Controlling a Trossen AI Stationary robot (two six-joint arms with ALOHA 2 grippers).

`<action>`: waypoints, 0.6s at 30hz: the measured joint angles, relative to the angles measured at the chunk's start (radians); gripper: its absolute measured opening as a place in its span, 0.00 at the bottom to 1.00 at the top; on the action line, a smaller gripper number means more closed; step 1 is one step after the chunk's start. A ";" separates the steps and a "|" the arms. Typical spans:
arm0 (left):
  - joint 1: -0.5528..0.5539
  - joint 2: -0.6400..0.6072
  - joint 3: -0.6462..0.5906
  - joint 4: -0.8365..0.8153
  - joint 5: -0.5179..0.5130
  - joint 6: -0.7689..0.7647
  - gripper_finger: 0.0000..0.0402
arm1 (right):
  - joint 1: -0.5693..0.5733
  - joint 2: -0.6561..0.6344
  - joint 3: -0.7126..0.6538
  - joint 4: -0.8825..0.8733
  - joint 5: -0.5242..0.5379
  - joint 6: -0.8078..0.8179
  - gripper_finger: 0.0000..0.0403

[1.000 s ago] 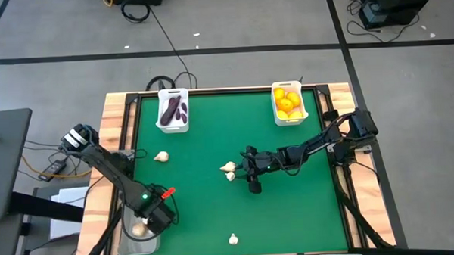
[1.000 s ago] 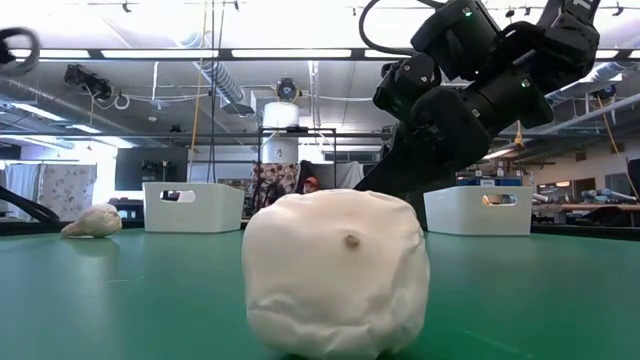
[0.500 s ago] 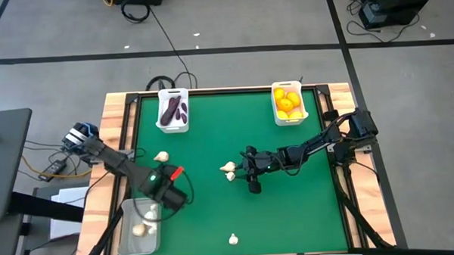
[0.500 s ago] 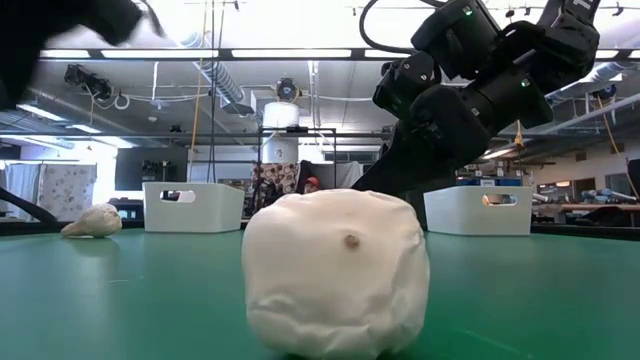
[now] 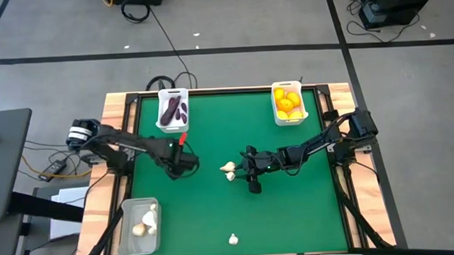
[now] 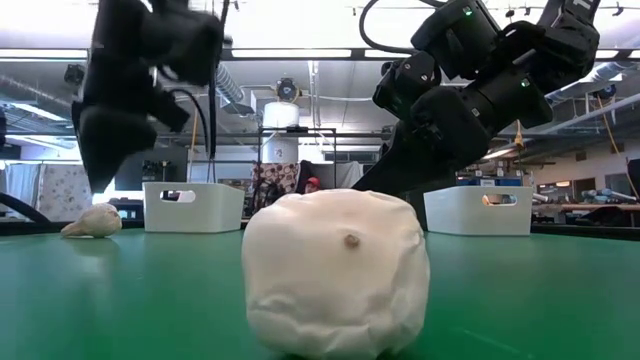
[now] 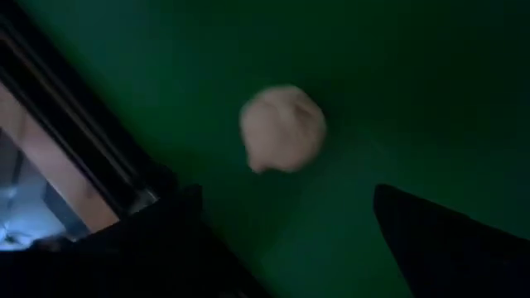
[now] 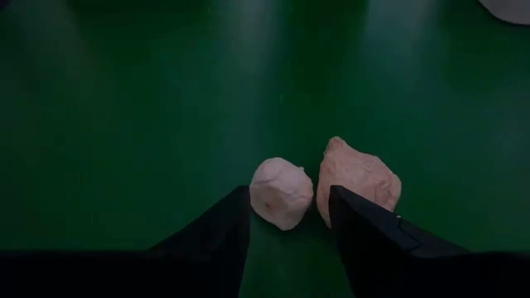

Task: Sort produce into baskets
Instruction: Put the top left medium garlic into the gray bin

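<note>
My left gripper (image 5: 181, 165) hangs open over the table's left middle, above a whitish garlic bulb (image 7: 283, 128) that lies on the green mat. The bulb also shows in the low view (image 6: 92, 220). In the high view the arm hides it. My right gripper (image 5: 238, 169) is low at the table's middle and open. Its fingers stand on either side of a small garlic bulb (image 8: 281, 192), and a second bulb (image 8: 358, 178) lies just beside one finger. A further bulb (image 5: 233, 238) lies near the front edge. My right gripper's fingers (image 8: 236, 219) slant down from the table's right, on either side of the small bulb, which rests on the mat. I cannot tell whether they touch it or the bulb beside it.
A clear bin (image 5: 129, 235) at the near left corner holds garlic bulbs. A white bin (image 5: 160, 124) with dark eggplants stands at the far left. A white bin (image 5: 303, 113) with yellow and orange citrus stands at the far right. Open green mat lies between them.
My left gripper has swung from over the clear bin at the near left corner toward the far edge and the right. It now hangs over the garlic bulb at the left middle. My right arm has kept still.
</note>
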 joint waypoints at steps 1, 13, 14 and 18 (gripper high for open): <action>0.017 0.000 -0.020 0.021 -0.013 0.023 0.90 | 0.000 0.000 0.000 0.000 0.000 -0.003 0.44; 0.106 0.000 -0.191 0.245 -0.012 0.269 0.83 | 0.000 0.000 0.000 -0.006 0.000 -0.035 0.44; 0.109 0.000 -0.200 0.252 -0.013 0.278 0.82 | 0.000 0.000 0.000 -0.007 0.000 -0.035 0.44; 0.110 0.000 -0.221 0.295 -0.014 0.284 0.72 | 0.000 0.000 0.000 -0.010 -0.007 -0.048 0.44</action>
